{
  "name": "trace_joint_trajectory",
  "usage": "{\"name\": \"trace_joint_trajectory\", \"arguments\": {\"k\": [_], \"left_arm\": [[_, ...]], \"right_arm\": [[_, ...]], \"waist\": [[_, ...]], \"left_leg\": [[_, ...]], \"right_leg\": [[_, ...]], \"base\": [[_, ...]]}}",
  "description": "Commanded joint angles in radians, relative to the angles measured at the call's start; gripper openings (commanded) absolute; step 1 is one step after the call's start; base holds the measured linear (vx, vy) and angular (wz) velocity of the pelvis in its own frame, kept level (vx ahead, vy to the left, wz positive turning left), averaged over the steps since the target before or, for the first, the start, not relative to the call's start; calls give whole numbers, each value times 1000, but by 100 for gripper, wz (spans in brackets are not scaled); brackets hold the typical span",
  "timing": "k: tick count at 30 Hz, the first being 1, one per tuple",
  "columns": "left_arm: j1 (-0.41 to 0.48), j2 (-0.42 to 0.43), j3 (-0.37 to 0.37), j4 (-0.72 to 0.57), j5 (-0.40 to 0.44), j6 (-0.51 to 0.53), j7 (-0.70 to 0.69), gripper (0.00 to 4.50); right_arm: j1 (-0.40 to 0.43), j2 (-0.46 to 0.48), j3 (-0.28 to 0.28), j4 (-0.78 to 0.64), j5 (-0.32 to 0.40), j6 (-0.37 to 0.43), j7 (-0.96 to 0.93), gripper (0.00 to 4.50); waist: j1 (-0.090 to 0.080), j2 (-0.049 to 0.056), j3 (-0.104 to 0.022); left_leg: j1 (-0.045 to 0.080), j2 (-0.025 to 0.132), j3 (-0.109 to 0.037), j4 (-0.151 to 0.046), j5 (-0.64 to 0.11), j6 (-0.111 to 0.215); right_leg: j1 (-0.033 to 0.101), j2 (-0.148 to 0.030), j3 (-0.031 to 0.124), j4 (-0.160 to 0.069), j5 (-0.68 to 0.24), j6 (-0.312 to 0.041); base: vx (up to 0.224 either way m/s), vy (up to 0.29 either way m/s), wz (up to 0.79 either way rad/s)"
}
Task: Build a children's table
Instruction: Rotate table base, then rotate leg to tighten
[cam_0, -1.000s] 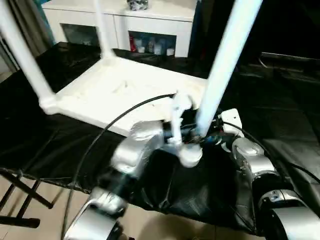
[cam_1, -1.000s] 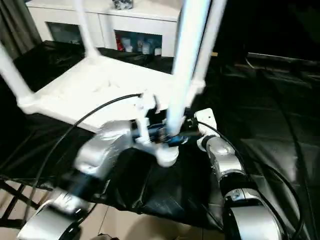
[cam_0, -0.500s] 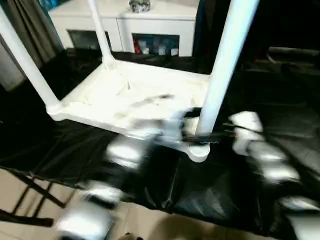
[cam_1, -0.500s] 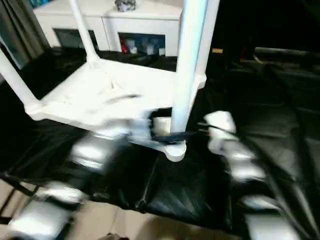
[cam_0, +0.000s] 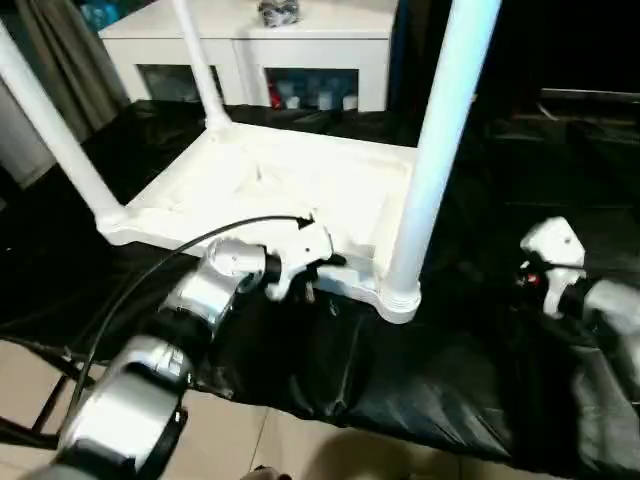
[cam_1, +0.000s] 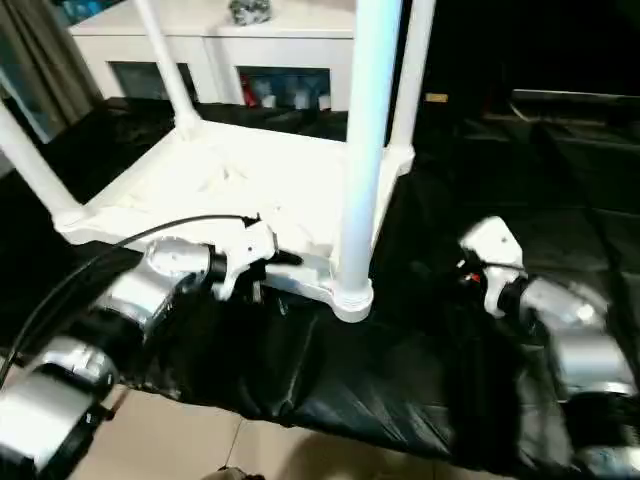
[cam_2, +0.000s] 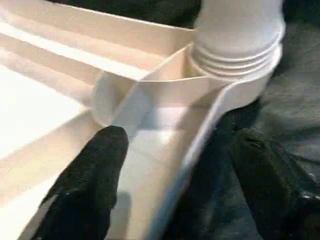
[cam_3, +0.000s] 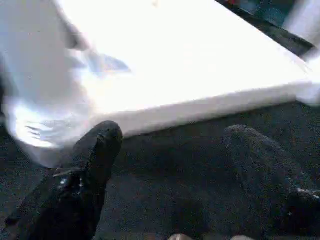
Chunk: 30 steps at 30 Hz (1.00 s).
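Observation:
The children's table lies upside down on the black cloth, its white tabletop (cam_0: 250, 185) showing the ribbed underside. Its white legs point upward: a near right leg (cam_0: 435, 160), a left leg (cam_0: 50, 125) and two far legs (cam_0: 200, 65). The near leg stands in its corner socket (cam_2: 235, 60). My left gripper (cam_2: 180, 137) is open, straddling the tabletop's front rim just left of that socket, one finger inside and one outside. My right gripper (cam_3: 174, 131) is open over the cloth to the right of the near leg, holding nothing, apart from the tabletop edge.
A white glass-door cabinet (cam_0: 300, 60) stands behind the black-covered work table (cam_0: 450, 370). The work table's front edge runs close below the grippers, with floor (cam_0: 300, 450) beneath. A black cable (cam_0: 150, 290) arcs over my left forearm. Black stand legs (cam_0: 40, 390) show low left.
Both grippers were at the base of the near leg. The left has drawn back left onto the rim, the right has moved off to the right. The leg stands alone in its socket.

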<state>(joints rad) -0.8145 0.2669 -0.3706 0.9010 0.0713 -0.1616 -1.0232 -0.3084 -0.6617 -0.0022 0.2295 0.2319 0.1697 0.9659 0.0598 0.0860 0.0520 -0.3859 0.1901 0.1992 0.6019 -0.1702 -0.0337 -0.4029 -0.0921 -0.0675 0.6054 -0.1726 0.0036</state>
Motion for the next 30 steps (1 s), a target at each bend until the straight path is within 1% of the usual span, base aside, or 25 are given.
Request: {"name": "trace_joint_trajectory", "arguments": {"k": [1, 2, 3, 4, 5, 6, 8, 9, 10, 11, 12, 13, 15, 16, 17, 19, 20, 21, 22, 23, 24, 26, 28, 29, 30], "left_arm": [[-20, 19, -7, 41, 23, -25, 18, 334], [-37, 16, -1, 80, 32, -47, 22, 324], [-46, 14, 1, 99, 37, -58, 22, 316], [-56, 8, 0, 127, 46, -73, 20, 310], [-56, 8, 0, 127, 46, -73, 20, 301], [-68, 2, -2, 156, 55, -88, 25, 290], [-80, -3, -5, 180, 63, -99, 34, 275], [-88, -5, -5, 194, 66, -105, 38, 273], [-93, -8, -2, 204, 67, -109, 41, 260], [-99, -11, 3, 218, 64, -112, 33, 260], [-105, -18, 6, 238, 67, -125, 35, 236], [-107, -20, 6, 246, 69, -132, 38, 231], [-116, -30, 5, 270, 78, -145, 33, 221], [-119, -32, 5, 278, 82, -150, 33, 207], [-133, -45, 4, 303, 92, -165, 32, 194], [-139, -54, 6, 312, 93, -170, 25, 186], [-143, -61, 6, 319, 93, -170, 17, 184], [-146, -65, 7, 325, 93, -171, 11, 166], [-152, -68, -7, 334, 108, -182, 4, 152], [-153, -69, -8, 336, 110, -182, 2, 152], [-167, -79, -25, 351, 130, -187, -11, 143], [-180, -88, -35, 367, 147, -180, -21, 133], [-186, -92, -42, 382, 162, -176, -41, 109], [-188, -92, -49, 387, 169, -168, -63, 104], [-190, -91, -61, 395, 179, -151, -98, 102]], "right_arm": [[12, -23, 24, -57, 22, 42, 52, 414], [15, -45, 39, -95, 31, 69, 87, 420], [16, -56, 45, -111, 34, 82, 101, 430], [17, -71, 54, -133, 39, 99, 119, 441], [17, -71, 54, -133, 39, 99, 119, 447], [17, -82, 59, -152, 45, 121, 133, 450], [11, -88, 63, -159, 47, 137, 145, 450], [5, -90, 67, -161, 46, 145, 150, 450], [1, -92, 71, -159, 41, 146, 155, 450], [-5, -93, 77, -156, 36, 147, 159, 450], [-10, -94, 82, -156, 31, 152, 162, 450], [-11, -94, 83, -157, 30, 154, 164, 450], [-15, -97, 87, -157, 28, 158, 169, 450], [-16, -99, 88, -158, 27, 159, 170, 450], [-9, -105, 87, -164, 24, 163, 174, 450], [-4, -108, 85, -169, 25, 166, 176, 450], [1, -109, 83, -175, 27, 171, 178, 450], [3, -110, 83, -178, 30, 174, 179, 450], [8, -112, 83, -181, 30, 174, 178, 450], [9, -112, 83, -182, 30, 173, 178, 450], [22, -115, 82, -192, 33, 174, 179, 450], [35, -117, 79, -205, 39, 180, 178, 450], [46, -118, 78, -215, 42, 182, 177, 450], [50, -120, 78, -218, 44, 183, 178, 450], [57, -122, 79, -222, 46, 186, 180, 450]], "waist": [[9, -57, -71], [14, -51, -71], [18, -53, -71], [16, -69, -71], [22, -63, -70], [22, -63, -71], [26, -81, -71], [31, -78, -70], [33, -84, -69], [34, -85, -68], [35, -86, -68], [36, -88, -68], [40, -86, -67], [41, -89, -68], [43, -81, -69], [44, -87, -69], [45, -87, -70], [46, -82, -70], [46, -85, -69], [47, -76, -68], [45, -70, -68], [46, -74, -69], [45, -70, -69], [45, -72, -69], [45, -70, -69]], "left_leg": [[10, 29, -18, -59, -219, 110], [12, 31, -19, -59, -212, 106], [13, 31, -20, -59, -206, 106], [11, 33, -18, -60, -204, 107], [14, 35, -20, -63, -208, 102], [16, 37, -20, -64, -216, 95], [18, 41, -20, -66, -225, 87], [20, 42, -20, -67, -231, 82], [22, 42, -20, -68, -234, 76], [21, 43, -20, -69, -238, 73], [23, 41, -19, -68, -245, 67], [22, 42, -20, -69, -239, 66], [25, 43, -18, -68, -236, 66], [22, 42, -18, -67, -228, 67], [21, 42, -19, -66, -219, 69], [21, 42, -19, -65, -215, 72], [21, 42, -20, -65, -213, 72], [22, 42, -19, -65, -213, 73], [20, 42, -20, -65, -215, 73], [21, 42, -21, -65, -219, 72], [21, 42, -21, -66, -232, 68], [23, 43, -22, -68, -243, 63], [22, 40, -23, -67, -243, 61], [22, 41, -22, -67, -244, 63], [21, 41, -23, -67, -244, 63]], "right_leg": [[49, -47, 29, -91, -358, -173], [47, -51, 31, -88, -356, -175], [45, -49, 31, -88, -351, -175], [45, -49, 33, -85, -335, -179], [44, -52, 33, -86, -339, -179], [43, -54, 34, -87, -328, -186], [43, -56, 36, -84, -301, -197], [41, -58, 36, -84, -296, -202], [40, -59, 37, -83, -291, -207], [41, -60, 37, -84, -292, -207], [40, -60, 37, -85, -297, -208], [42, -61, 38, -83, -281, -212], [41, -62, 39, -84, -261, -220], [44, -63, 40, -80, -242, -227], [46, -63, 40, -78, -227, -230], [49, -63, 40, -78, -212, -231], [49, -64, 39, -77, -208, -234], [48, -62, 39, -78, -208, -236], [50, -63, 39, -77, -205, -240], [49, -64, 39, -79, -209, -241], [50, -62, 38, -82, -213, -239], [52, -62, 39, -83, -211, -236], [53, -62, 37, -82, -209, -239], [53, -62, 37, -84, -210, -240], [54, -63, 37, -84, -213, -242]], "base": [[0, 0, 0], [0, 0, 0], [0, 0, 0], [0, 0, 0], [0, 0, 0], [0, 0, 0], [0, 0, 0], [0, 0, 0], [0, 0, 0], [0, 0, 0], [0, 0, 0], [0, 0, 0], [0, 0, 0], [0, 0, 0], [0, 0, 0], [0, 0, 0], [0, 0, 0], [0, 0, 0], [0, 0, 0], [0, 0, 0], [0, 0, 0], [0, 0, 0], [0, 0, 0], [0, 0, 0], [0, 0, 0]]}}
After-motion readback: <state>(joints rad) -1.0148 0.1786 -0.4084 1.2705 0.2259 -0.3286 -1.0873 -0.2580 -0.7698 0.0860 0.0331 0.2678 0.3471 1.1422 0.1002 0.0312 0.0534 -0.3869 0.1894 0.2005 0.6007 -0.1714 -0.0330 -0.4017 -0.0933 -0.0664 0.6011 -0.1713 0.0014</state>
